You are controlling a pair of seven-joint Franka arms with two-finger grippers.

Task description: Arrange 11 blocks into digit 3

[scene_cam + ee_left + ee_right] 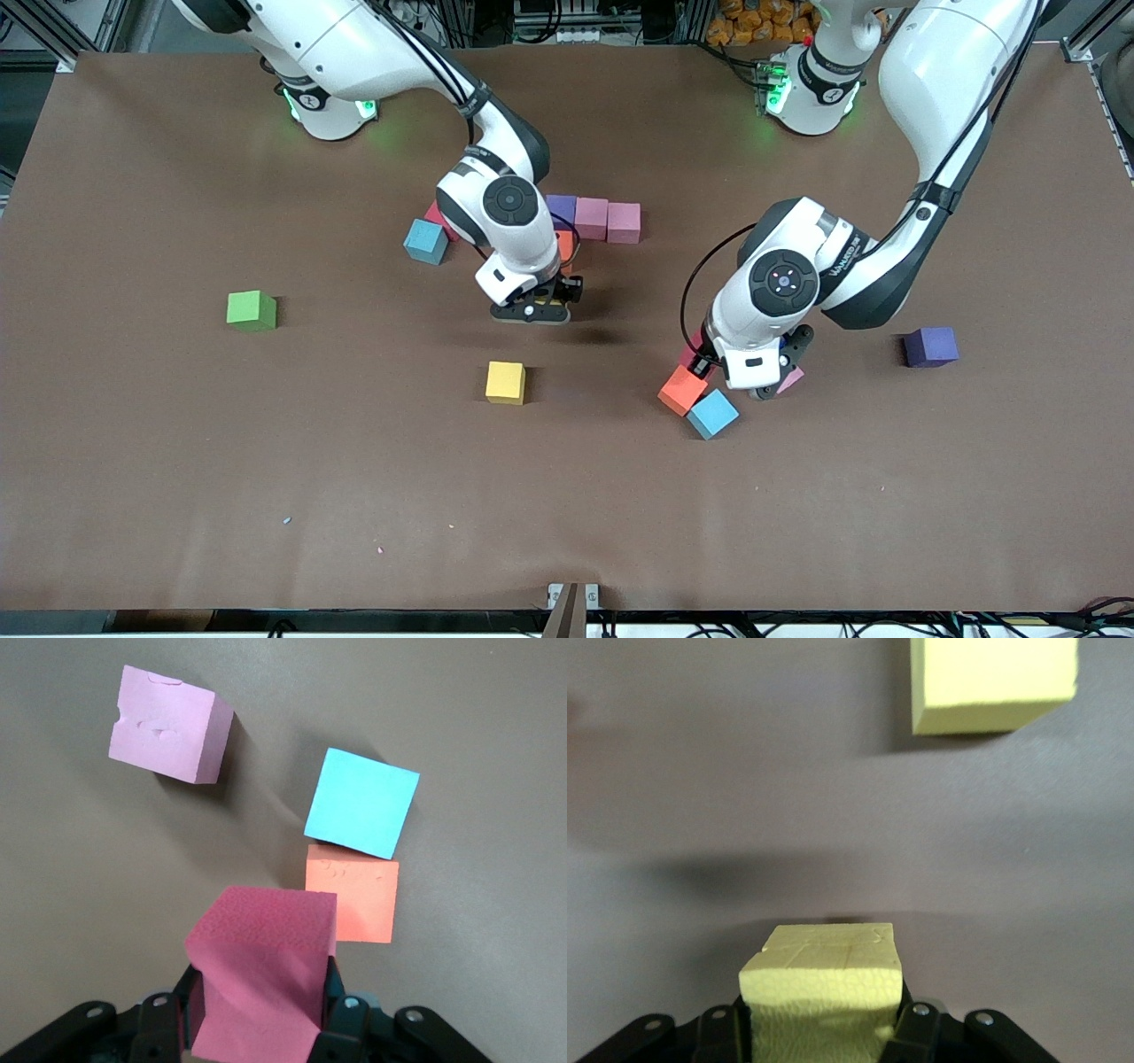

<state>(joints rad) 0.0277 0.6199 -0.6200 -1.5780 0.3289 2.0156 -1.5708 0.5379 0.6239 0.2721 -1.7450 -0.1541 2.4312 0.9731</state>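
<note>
My left gripper (261, 992) (700, 359) is shut on a deep pink block (266, 966), high over the table. Beside it lie an orange block (352, 901) (682, 390), a blue block (361, 802) (713, 414) and a light pink block (168, 722) (790, 379). My right gripper (824, 1014) (532, 312) is shut on a yellow block (824, 979) above bare table. Nearer the front camera lies a second yellow block (992, 682) (505, 382). The digit 3 shows as a purple block (561, 208) and two pink blocks (591, 217) (623, 221) in a row, an orange block (564, 244) below.
A blue block (425, 241) and a red block (434, 215) lie beside the right arm's wrist. A dark purple block (930, 346) sits toward the left arm's end. The green cube (252, 311) stands alone toward the right arm's end.
</note>
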